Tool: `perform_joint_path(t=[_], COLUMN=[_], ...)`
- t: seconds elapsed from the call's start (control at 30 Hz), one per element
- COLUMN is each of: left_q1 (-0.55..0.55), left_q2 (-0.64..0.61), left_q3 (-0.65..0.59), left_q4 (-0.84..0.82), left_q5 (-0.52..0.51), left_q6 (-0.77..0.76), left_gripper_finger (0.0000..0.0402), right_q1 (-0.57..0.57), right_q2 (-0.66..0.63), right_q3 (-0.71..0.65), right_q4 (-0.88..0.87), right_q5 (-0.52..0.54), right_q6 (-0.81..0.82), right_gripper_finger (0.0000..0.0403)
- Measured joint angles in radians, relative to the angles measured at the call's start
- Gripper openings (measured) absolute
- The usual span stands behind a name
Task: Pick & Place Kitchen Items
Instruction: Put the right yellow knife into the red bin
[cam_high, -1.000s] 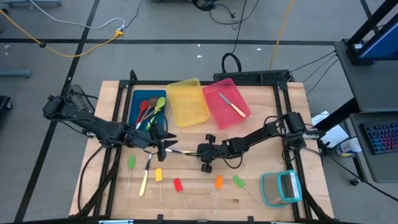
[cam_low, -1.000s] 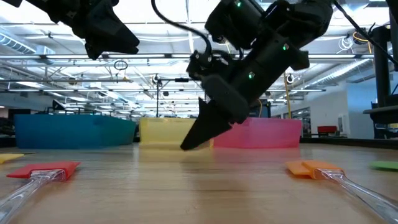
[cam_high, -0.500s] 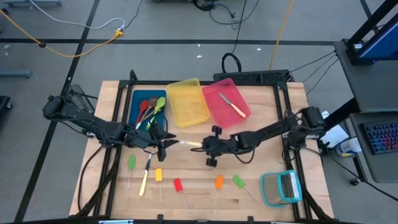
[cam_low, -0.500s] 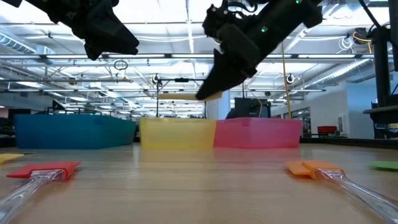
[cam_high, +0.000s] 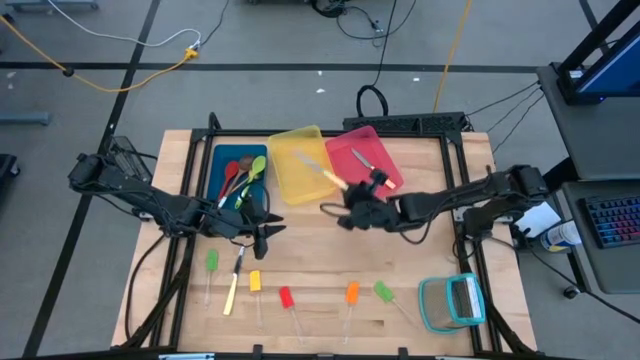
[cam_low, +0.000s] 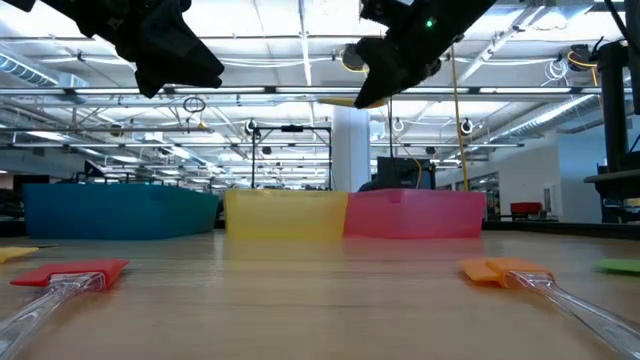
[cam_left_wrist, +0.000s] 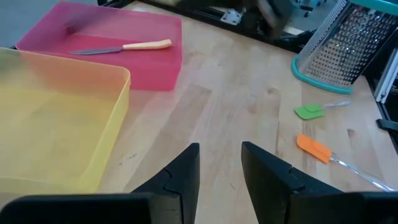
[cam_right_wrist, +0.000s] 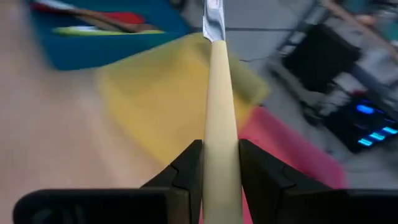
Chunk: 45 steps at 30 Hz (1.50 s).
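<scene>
No brand, label or legible writing is found on any item.

The left gripper (cam_high: 268, 232) is held high over the wooden table (cam_high: 420, 255), just in front of the blue bin (cam_high: 221, 165), where red, green and brown spoons (cam_high: 243, 176) are seen. Its fingers (cam_left_wrist: 186, 171) are parted with nothing between them. Near it a yellow-handled knife (cam_high: 233, 285) and a green-headed stick (cam_high: 211, 264) are laid flat; further right, yellow (cam_high: 255, 282), red (cam_high: 286, 298), orange (cam_high: 351, 294) and green (cam_high: 383, 291) heads are noted.

The right gripper (cam_high: 352, 196) is raised at the junction of the yellow bin (cam_high: 300, 165) and pink bin (cam_high: 375, 165) — arm stretched across from the right edge. Its fingers (cam_right_wrist: 186, 171) are clamped on the cream handle of a second knife (cam_high: 322, 172), blade pointing over the yellow bin. A third knife (cam_high: 372, 168) is lying in the pink bin.

A teal-framed grater (cam_high: 452, 302) is standing at the table's right corner. Beyond — an open hall with ceiling trusses.
</scene>
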Motion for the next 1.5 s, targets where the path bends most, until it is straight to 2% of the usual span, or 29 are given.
perform_joint_path(t=[0.3,0.63,1.07,1.27,1.5], left_q1=[0.0,0.0,0.002,0.002,0.002], left_q2=[0.0,0.0,0.0,0.0,0.0], left_q3=[0.0,0.0,0.0,0.0,0.0], left_q4=[0.0,0.0,0.001,0.001,0.001], left_q5=[0.0,0.0,-0.001,-0.001,-0.001], left_q6=[-0.034,-0.021,-0.013,-0.004,0.008], left_gripper_finger=[0.0122,0.0122,0.0122,0.0122,0.0122], right_q1=[-0.19,-0.318,-0.396,-0.409,-0.431], right_q2=[-0.006,-0.004,-0.004,-0.006,-0.006], right_q3=[0.0,-0.136,-0.349,-0.368,-0.369], right_q4=[-0.094,-0.118,0.079,0.103,0.102], right_q5=[0.016,-0.182,-0.324,-0.331,-0.404], right_q6=[0.153,0.312,0.314,0.286,0.228], right_gripper_finger=[0.0078,0.0078,0.0078,0.0078,0.0078])
